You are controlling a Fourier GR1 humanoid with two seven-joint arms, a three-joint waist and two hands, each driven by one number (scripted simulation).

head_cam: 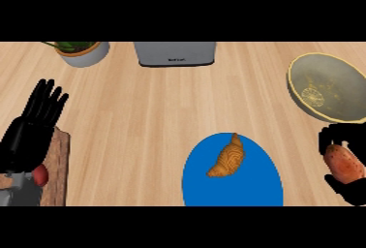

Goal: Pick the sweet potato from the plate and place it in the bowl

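Head view was filled by a pale wooden counter with fine straight grain. At the right edge, the right hand was curled round the sweet potato, a smooth reddish-orange tuber, held clear of the blue plate and below the bowl. The bowl, round and olive-yellow with a mottled inside and a pale rim, was seen at the upper right, apart from the hand. On the flat, glossy oval plate a croissant, golden-brown and ridged, was laid slightly left of centre. At the left, the left hand was seen resting with its fingers straight and pointing up. Beneath its forearm a brown wooden cutting board was partly covered, with a small red rounded item beside it that could not be identified. At the top edge a grey boxy appliance and a white round pot with green leaves were seen.
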